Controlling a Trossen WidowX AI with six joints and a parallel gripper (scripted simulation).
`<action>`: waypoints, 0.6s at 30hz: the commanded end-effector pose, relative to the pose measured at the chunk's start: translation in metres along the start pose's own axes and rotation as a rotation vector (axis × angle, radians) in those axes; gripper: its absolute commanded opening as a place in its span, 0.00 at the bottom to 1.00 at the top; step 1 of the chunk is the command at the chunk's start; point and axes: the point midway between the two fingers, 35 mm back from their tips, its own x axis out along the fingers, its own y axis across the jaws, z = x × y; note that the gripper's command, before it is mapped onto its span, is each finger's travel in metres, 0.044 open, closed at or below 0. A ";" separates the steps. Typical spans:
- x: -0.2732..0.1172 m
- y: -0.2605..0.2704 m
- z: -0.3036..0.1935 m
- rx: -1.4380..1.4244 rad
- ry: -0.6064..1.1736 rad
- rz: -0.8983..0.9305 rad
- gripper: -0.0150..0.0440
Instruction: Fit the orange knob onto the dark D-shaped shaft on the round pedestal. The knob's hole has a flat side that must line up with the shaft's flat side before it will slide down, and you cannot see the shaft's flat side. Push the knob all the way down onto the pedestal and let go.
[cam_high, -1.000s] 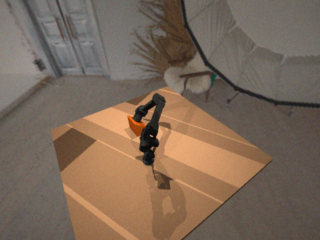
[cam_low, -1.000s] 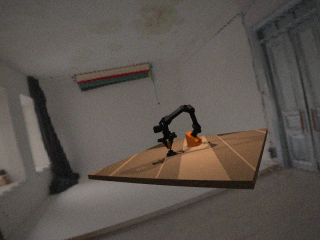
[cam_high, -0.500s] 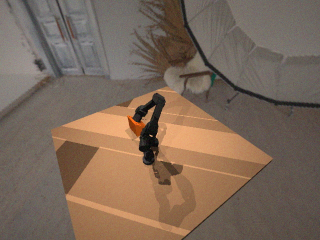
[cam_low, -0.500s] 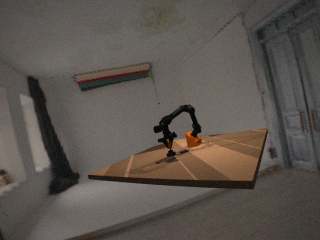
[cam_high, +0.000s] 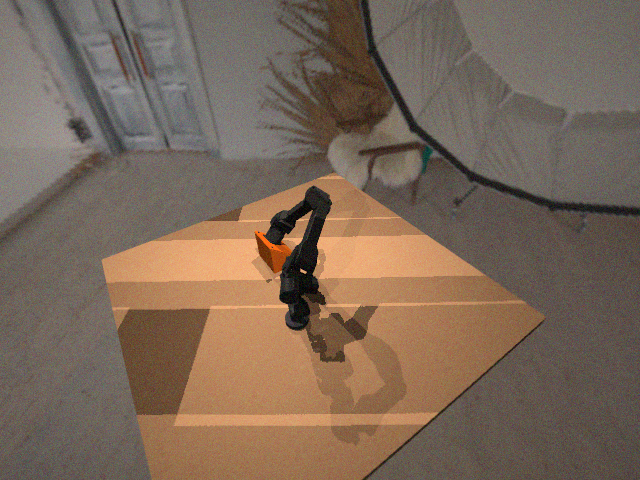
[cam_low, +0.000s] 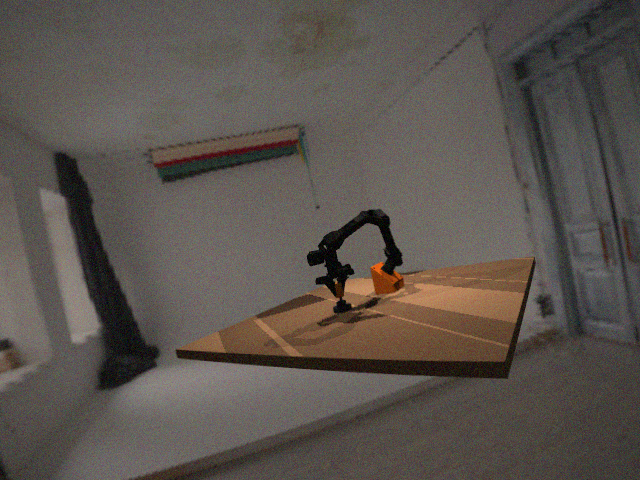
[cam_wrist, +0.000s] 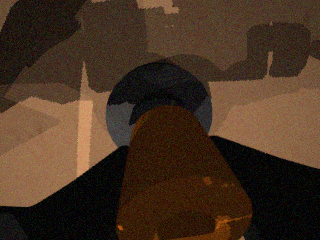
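The orange knob (cam_low: 339, 290) (cam_wrist: 172, 160) is upright between the fingers of my gripper (cam_low: 339, 295) (cam_wrist: 169, 149), which is shut on it. The round dark pedestal (cam_high: 296, 322) (cam_low: 342, 308) (cam_wrist: 118, 127) stands on the table directly below. In the exterior view a short dark shaft (cam_low: 340, 302) shows between the knob's lower end and the pedestal, so the knob is not down on the pedestal. Whether the knob's end touches the shaft's top, I cannot tell. The shaft's flat side and the knob's hole are hidden. In the top view the arm hides the knob.
The arm's orange base block (cam_high: 273, 253) (cam_low: 386, 279) stands on the wooden table (cam_high: 258, 382) (cam_low: 439, 341), behind the pedestal in the exterior view. Shadows of the arm and broad dark bands cross the table top. The table's edges drop off on all sides.
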 end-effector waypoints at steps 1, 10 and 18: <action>-0.002 -0.002 -0.002 0.002 0.000 -0.007 0.25; 0.001 0.000 -0.004 0.003 0.000 -0.007 0.25; -0.001 0.003 -0.003 0.003 0.000 -0.006 0.25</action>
